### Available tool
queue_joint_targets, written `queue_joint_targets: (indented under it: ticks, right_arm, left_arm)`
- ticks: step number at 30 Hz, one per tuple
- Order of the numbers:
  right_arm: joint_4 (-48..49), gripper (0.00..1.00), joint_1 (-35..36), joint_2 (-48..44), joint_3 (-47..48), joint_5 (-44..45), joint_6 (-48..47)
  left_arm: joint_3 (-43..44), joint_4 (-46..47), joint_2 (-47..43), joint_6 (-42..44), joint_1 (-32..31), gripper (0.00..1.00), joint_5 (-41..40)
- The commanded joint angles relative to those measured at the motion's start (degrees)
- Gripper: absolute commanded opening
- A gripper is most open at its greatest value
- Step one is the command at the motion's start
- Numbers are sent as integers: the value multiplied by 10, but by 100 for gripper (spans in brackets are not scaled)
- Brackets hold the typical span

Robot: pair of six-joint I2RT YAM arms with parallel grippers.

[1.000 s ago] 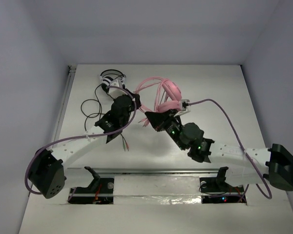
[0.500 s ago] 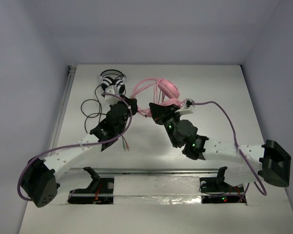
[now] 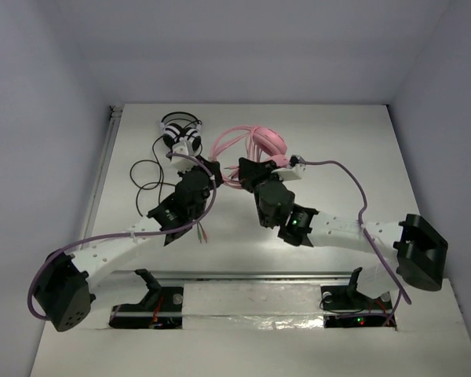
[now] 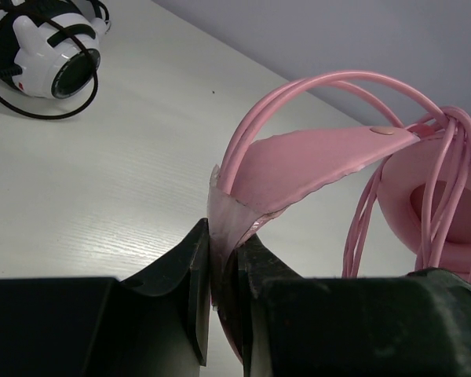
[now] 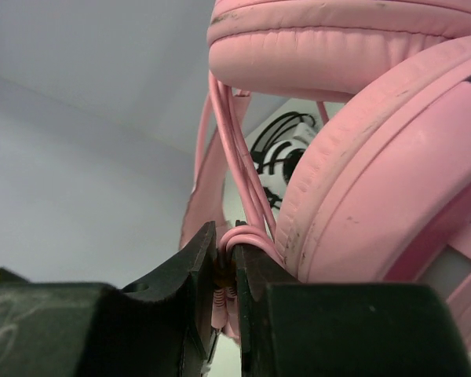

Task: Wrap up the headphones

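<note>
Headphones (image 3: 268, 144) of pink colour are held between the two arms, over the far middle part of the table (image 3: 353, 157). The left end effector (image 4: 222, 255) is clamped on the flat inner strap of the headband (image 4: 322, 161); its jaws are nearly together, with only the thin strap between them. The right end effector (image 5: 226, 263) is closed on several strands of the pink cable (image 5: 237, 157), just beside a padded earcup (image 5: 377, 157). More loops of this cable are seen laid over the headband. Whether the earcups touch the table cannot be told. Smaller black-and-white headphones (image 3: 180, 133) are lying on the table to the left, apart from the pink ones.
</note>
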Motion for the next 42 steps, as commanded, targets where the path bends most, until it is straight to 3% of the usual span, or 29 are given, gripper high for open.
queue_joint_targets:
  ticks: [1, 12, 19, 29, 32, 33, 42]
  right_arm:
    - [9, 0, -37, 14, 45, 95, 7]
    - [-72, 0, -48, 79, 96, 139, 7]
    - [-117, 0, -48, 129, 109, 40, 20]
    - [-151, 0, -38, 104, 53, -105, -13]
    - [-188, 5, -25, 105, 53, -142, -11]
    - [-202, 12, -19, 106, 52, -151, -10]
    - [-310, 46, -19, 87, 81, -289, -15]
  left_arm:
    - [23, 19, -1, 19, -33, 0, 36]
    - [74, 16, 42, 31, -62, 0, 26]
    - [93, 25, 51, 55, -62, 0, 11]
    - [129, 21, 102, 87, -62, 0, -18]
    - [138, -3, 122, 65, -56, 0, -5]
    - [138, -7, 126, 49, -49, 0, 10]
    - [120, -12, 160, 32, -20, 0, 37]
